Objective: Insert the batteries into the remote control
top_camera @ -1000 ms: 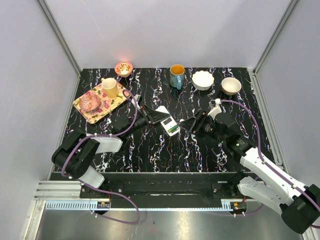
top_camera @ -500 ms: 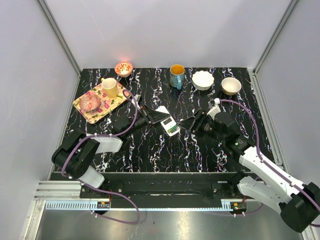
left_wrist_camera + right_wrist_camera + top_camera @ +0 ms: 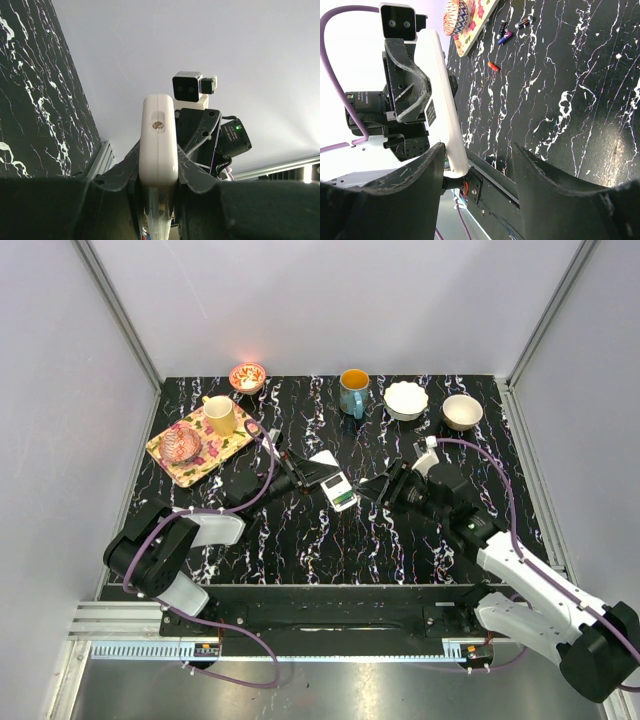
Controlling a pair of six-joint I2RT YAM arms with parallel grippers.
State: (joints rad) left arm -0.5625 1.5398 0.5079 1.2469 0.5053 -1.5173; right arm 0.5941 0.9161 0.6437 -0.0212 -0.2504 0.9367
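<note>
Left gripper (image 3: 159, 172) clamped tight on the remote control (image 3: 159, 135), edge-up at mid-surface (image 3: 570, 75). Right gripper (image 3: 477, 155) partly open, holding nothing, just right of it (batteries (image 3: 504, 36) lie beside the tray (image 3: 475, 25)).

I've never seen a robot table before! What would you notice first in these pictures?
The white remote control jumps out: the left gripper clamps it up over the middle of the black marbled table, and the open right gripper faces it. Next comes the flowery tray at the far left, with a tiny reddish battery lying loose on the table near it.
</note>
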